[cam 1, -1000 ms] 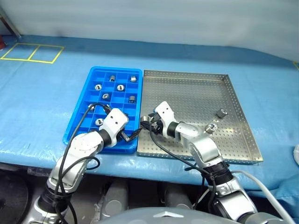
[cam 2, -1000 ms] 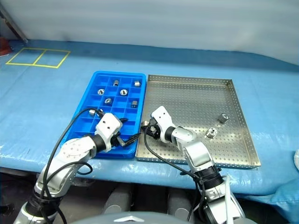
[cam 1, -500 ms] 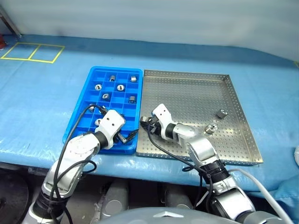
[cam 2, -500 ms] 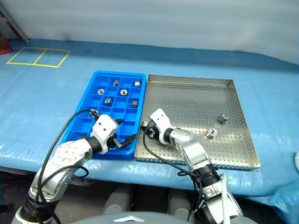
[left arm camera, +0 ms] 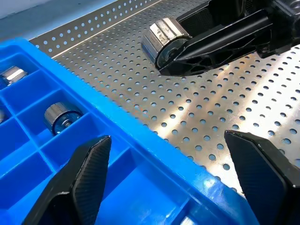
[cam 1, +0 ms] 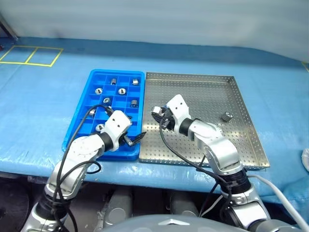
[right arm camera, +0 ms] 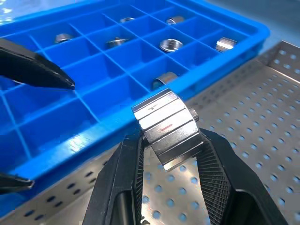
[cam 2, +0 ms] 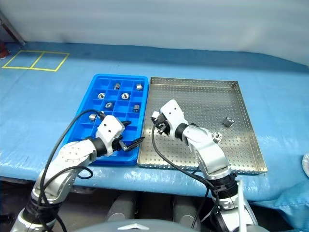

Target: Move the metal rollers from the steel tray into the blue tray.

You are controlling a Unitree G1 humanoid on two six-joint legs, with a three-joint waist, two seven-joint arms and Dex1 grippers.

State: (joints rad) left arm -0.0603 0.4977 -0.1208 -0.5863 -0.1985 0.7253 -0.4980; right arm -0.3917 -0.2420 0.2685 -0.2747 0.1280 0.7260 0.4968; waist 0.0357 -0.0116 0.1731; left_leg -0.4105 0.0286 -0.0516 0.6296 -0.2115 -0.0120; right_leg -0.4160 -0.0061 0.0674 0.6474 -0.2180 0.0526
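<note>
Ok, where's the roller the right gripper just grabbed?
The roller sits clamped in the right gripper, held above the steel tray near its left edge, beside the blue tray.

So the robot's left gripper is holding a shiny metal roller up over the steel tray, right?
Not quite: it's the right gripper that is shut on the metal roller, held above the steel tray. The right wrist view shows the roller pinched between its two black fingers. The left gripper is open and holds nothing, by the blue tray.

The small shiny silver metal roller (right arm camera: 166, 127) looked polished, glossy. The grey perforated sheet-steel tray (cam 1: 203, 92) was smooth w/ dull sheen; the bright blue gridded plastic tray (cam 1: 90, 102) semi-gloss.
</note>
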